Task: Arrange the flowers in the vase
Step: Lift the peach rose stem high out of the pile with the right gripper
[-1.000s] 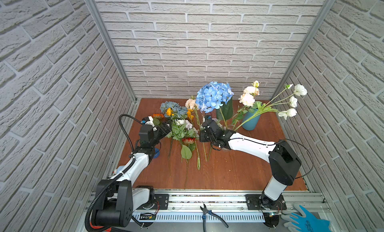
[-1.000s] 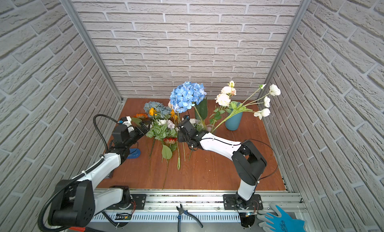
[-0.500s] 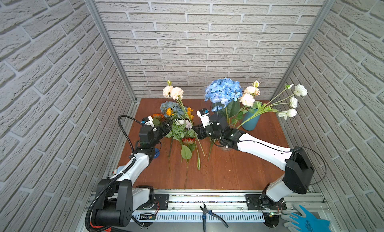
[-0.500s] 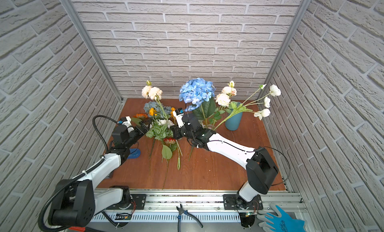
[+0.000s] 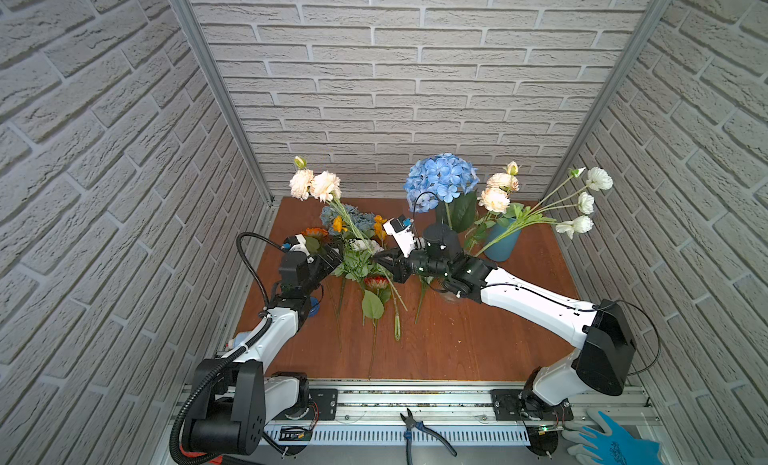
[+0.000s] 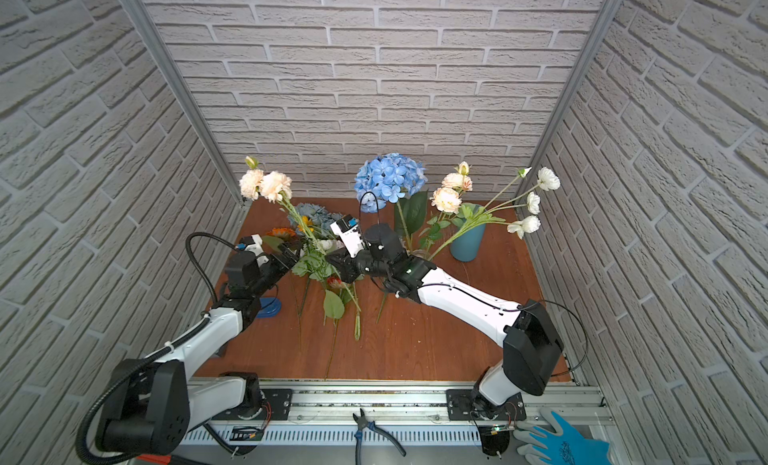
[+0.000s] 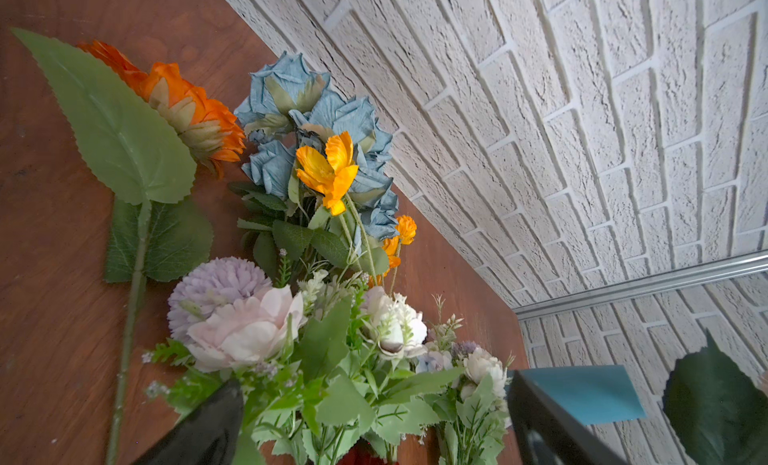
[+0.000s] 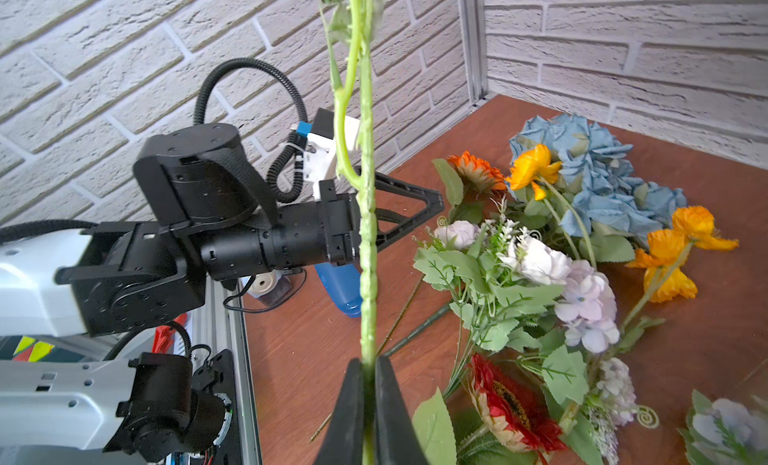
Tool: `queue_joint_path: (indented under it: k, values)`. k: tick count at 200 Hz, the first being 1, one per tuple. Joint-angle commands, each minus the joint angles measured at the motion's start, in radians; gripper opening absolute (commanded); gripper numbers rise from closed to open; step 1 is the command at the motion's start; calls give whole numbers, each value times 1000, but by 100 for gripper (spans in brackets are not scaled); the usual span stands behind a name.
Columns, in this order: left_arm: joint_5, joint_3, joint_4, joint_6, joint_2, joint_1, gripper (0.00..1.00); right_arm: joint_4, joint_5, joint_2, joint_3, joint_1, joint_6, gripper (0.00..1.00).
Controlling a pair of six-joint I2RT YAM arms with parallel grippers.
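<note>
We find both top views bright and evenly lit from overhead: the brick walls (image 5: 415, 68) look matte, and the arms (image 5: 536, 305) cast only faint, soft shadows on the table (image 5: 457, 350). Brick courses bow near the edges. In the left wrist view the fingers (image 7: 199, 429) of the left hand (image 7: 374, 379) are out of focus while the orange daisy (image 7: 187, 105) is crisp. In the right wrist view the green stem (image 8: 368, 276) and right hand (image 8: 368, 363) look soft near the lens.

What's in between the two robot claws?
A leafy lilac-white bunch, between the open left gripper and the right gripper shut on a rose stem. Both top views show it.
</note>
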Motion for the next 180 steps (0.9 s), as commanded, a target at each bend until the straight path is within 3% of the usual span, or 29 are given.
queue_joint_path:
  k: [1, 94, 161, 180]
  values:
    - [1, 40, 31, 19, -2, -16, 98, 36, -30, -64, 33, 23, -64, 5]
    - [26, 152, 33, 79, 88, -108, 98, -65, 103, -278, 100, 21, -196, 5]
    - [38, 239, 17, 132, 164, -193, 98, -110, 381, -463, 72, 4, -277, 5]
    - [38, 259, 5, 147, 183, -211, 98, -105, 391, -507, 49, -4, -303, 6]
